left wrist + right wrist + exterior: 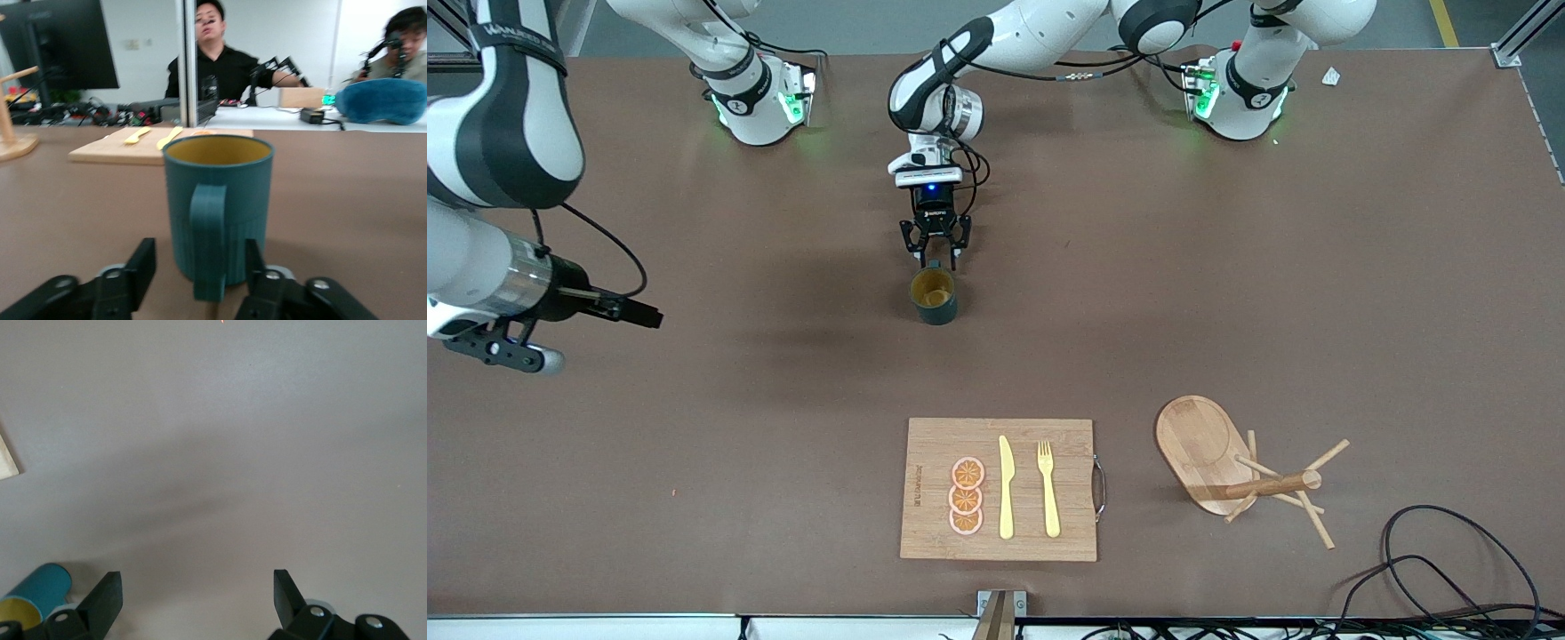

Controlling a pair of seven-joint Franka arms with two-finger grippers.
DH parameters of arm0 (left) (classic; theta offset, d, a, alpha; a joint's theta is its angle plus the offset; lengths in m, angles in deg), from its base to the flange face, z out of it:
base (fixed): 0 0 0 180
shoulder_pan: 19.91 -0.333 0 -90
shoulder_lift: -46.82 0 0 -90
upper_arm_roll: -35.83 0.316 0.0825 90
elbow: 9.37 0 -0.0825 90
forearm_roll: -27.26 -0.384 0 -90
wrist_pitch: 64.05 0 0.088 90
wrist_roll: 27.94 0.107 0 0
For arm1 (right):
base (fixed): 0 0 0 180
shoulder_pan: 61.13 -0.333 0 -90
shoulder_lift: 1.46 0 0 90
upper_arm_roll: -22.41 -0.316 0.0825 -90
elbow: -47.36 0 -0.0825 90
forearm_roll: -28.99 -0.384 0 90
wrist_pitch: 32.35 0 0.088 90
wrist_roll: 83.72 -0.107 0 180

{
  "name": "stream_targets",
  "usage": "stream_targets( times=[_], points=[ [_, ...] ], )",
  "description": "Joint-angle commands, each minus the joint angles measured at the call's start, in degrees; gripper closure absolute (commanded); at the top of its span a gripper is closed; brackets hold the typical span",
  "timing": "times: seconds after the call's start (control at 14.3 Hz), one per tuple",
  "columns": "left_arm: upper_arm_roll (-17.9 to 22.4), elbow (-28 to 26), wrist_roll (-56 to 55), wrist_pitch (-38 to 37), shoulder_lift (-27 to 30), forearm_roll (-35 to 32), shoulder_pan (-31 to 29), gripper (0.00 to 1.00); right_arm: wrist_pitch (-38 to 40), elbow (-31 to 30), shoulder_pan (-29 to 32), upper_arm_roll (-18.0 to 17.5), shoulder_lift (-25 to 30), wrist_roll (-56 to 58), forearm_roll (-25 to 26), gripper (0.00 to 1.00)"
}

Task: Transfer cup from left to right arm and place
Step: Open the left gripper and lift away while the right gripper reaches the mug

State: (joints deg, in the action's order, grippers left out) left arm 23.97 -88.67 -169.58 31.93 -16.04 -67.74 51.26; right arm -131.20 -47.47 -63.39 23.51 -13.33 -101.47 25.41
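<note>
Reaching down from its base, the left gripper (935, 258) straddles the handle of the upright cup (934, 296) mid-worktop, fingers (141, 265) parted, seemingly untouching. The right gripper (197, 600) is moving above the worktop, spread wide.

The cup (934, 297) stands upright on the table (1227, 293), left gripper (935, 252) fingers astride its handle

Colours we see around the cutting board

We see a dark teal cup (935, 297) with a yellowish-tan inside on the brown table (1227, 293); the pale wooden cutting board (934, 524) carries a yellow knife (1006, 488), a yellow fork (1048, 488) and orange slices (966, 496).
</note>
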Motion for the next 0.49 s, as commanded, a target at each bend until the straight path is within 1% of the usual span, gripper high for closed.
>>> stream_targets(
  times=[0.0, 0.21, 0.35, 0.42],
  points=[
    [-1.3, 0.3, 0.2, -0.9, 4.7, 8.3, 0.6, 0.00, -2.0, -0.7, 0.0, 0.0, -1.4, -4.4, -0.8, 0.00],
    [-2.1, 0.2, 0.3, -0.9, 11.7, 19.1, 0.6, 0.00, -3.6, -0.7, 0.1, 0.0, -1.5, -11.1, -1.6, 0.00],
    [-2.2, 0.2, 1.5, -0.4, 16.7, 24.5, -1.2, 0.00, -4.9, -0.7, 0.1, 0.0, -1.7, -13.3, -2.0, 0.00],
    [-2.3, 0.2, 4.2, -0.4, 18.8, 26.8, -2.4, 0.00, -5.6, -1.8, 0.0, 0.0, -1.9, -13.5, -2.0, 0.00]
  ],
)
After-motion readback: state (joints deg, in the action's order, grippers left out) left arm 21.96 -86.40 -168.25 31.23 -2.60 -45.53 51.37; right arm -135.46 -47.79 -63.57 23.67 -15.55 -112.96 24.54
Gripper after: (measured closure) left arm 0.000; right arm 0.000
